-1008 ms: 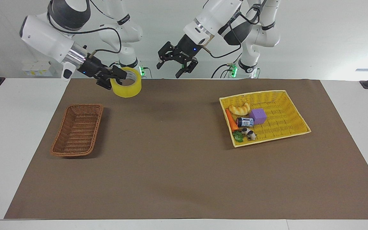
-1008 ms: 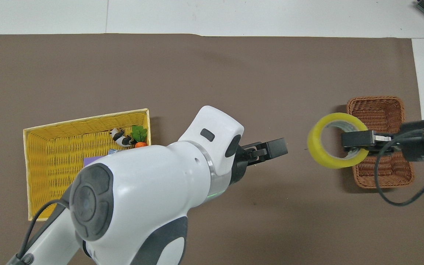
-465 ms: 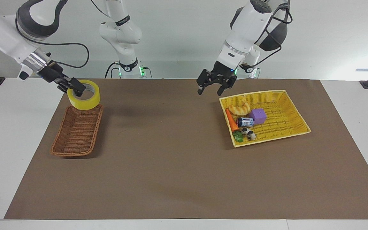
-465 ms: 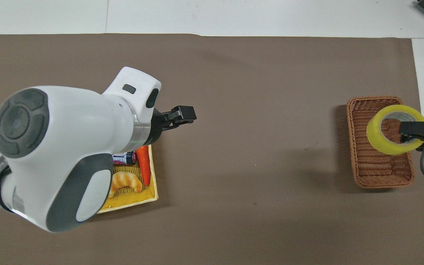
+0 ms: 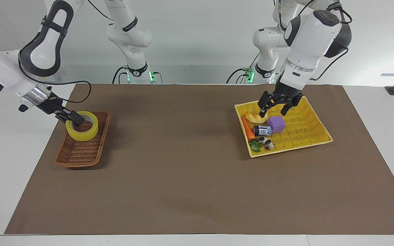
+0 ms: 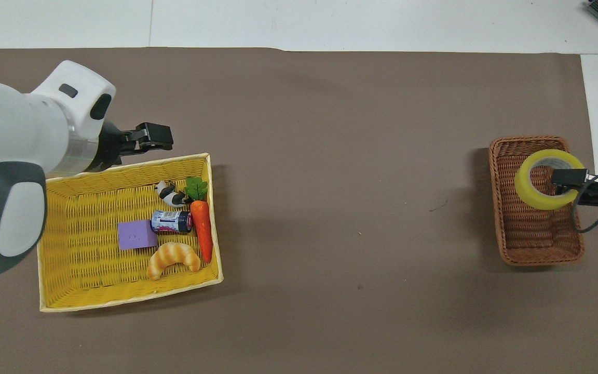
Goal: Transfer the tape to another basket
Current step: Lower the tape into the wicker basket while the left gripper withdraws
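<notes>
Right gripper (image 5: 75, 120) swung from high above the mat, on the mid-table side, out over the brown basket (image 5: 82, 150), then lowered toward it. Carried the tape (image 5: 81, 125) along, clamped by its wall throughout; roll now low over the basket end farther from the robots, hole up; contact with the basket not discernible. Left gripper (image 5: 275, 108) pulled away from mid-table, well clear of the brown basket, crossed to the yellow basket (image 5: 311, 126) and dropped lower; now over the rim farther from the robots, fingers spread as before.
</notes>
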Action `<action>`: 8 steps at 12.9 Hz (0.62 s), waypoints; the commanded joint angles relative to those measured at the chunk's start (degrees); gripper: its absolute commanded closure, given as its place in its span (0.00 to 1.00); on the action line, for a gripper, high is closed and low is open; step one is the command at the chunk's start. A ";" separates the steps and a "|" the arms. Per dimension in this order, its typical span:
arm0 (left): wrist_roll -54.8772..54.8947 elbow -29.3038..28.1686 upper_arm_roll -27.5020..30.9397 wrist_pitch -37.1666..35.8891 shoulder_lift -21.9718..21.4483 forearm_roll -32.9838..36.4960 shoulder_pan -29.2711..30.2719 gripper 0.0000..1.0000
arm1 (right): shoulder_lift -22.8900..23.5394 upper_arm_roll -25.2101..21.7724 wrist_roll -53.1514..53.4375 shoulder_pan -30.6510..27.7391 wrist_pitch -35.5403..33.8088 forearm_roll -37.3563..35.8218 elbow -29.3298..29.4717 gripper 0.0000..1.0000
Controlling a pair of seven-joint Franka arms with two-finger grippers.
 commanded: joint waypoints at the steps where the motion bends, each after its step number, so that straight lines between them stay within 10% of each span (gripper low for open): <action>1: 5.90 0.71 -0.72 -3.63 -0.28 4.60 4.92 0.00 | 3.29 0.71 -4.05 -2.21 1.04 -0.60 1.26 1.00; 8: 19.28 10.29 -0.64 -20.33 -0.10 5.50 14.52 0.00 | 7.86 0.71 -7.67 -3.19 3.07 -0.43 0.38 1.00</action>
